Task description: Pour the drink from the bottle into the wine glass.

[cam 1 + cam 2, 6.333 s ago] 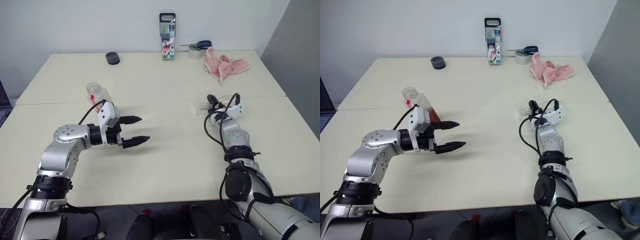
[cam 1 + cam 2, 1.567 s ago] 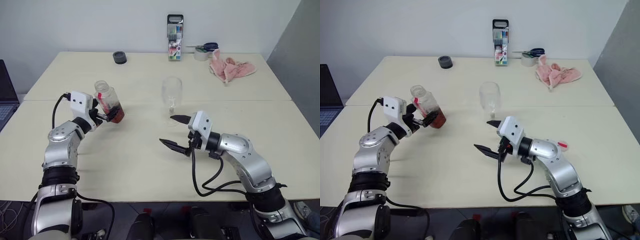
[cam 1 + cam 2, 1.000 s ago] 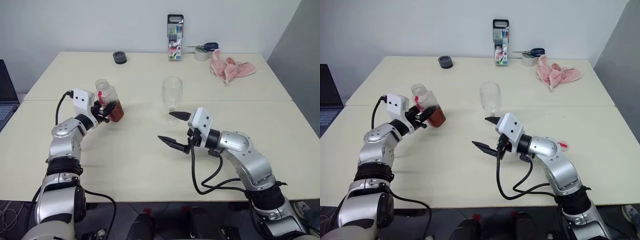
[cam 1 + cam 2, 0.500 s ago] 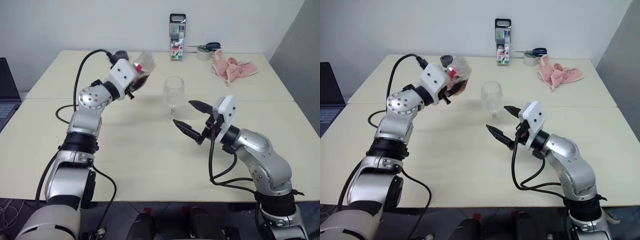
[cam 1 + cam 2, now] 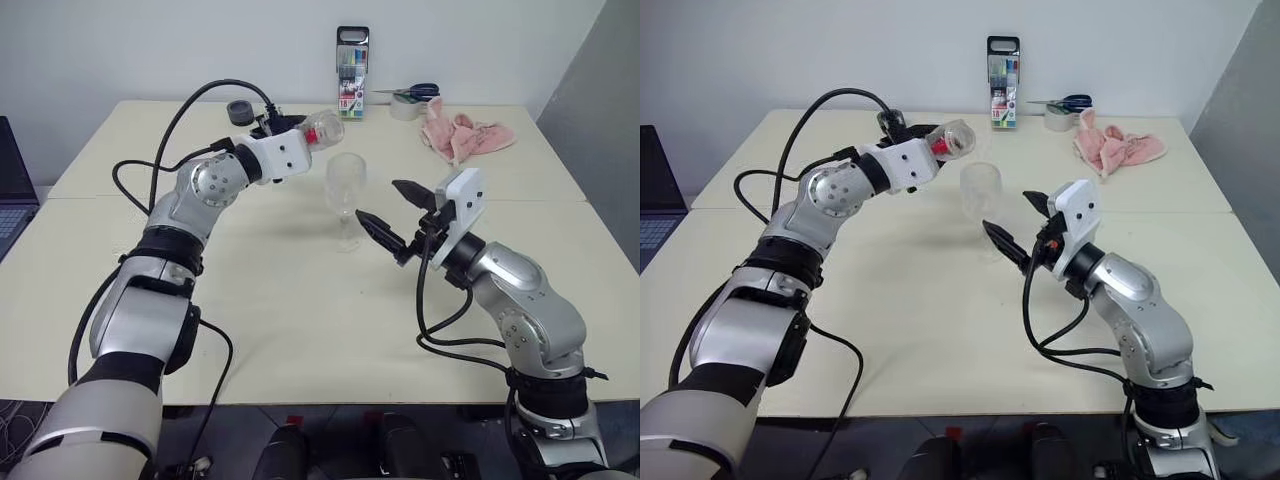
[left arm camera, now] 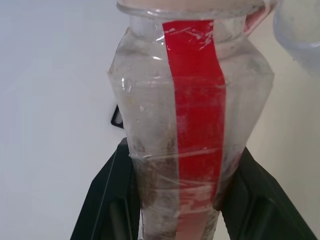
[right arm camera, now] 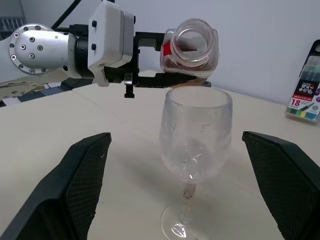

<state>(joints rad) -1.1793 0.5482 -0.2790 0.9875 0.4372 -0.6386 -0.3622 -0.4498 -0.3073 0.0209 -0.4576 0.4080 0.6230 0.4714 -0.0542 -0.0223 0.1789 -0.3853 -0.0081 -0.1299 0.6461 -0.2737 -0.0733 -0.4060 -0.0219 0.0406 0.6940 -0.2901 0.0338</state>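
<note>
The right gripper [image 5: 394,214] was nearest, held above the pale table [image 5: 300,330] with its two black fingers spread wide and nothing between them. It pointed toward the wine glass [image 5: 345,195], one finger on each side of it but well clear of the bowl. In the right wrist view the glass [image 7: 195,150] stood upright on its round foot between those spread fingers, with little or nothing in it apart from a faint reddish tint in the stem.

Just beyond and to the left of the glass, the left gripper [image 7: 165,62] was clamped tight on the bottle [image 5: 318,130], holding it tipped nearly on its side above the table. The bottle's open mouth faced the glass and hung just over the rim, with no cap on it. The drink [image 7: 186,57] lay as a reddish-brown pool along the lower side of the tilted bottle. In the left wrist view the red label strip [image 6: 196,120] ran up the bottle between the black fingers.

Farther back, a black tape roll [image 5: 239,112] sat near the far left part of the table. A marker-pen case [image 5: 352,60] stood upright at the far edge. To its right lay scissors [image 5: 412,92] on a roll of tape [image 5: 404,108], and a crumpled pink cloth [image 5: 460,130] beside them.
</note>
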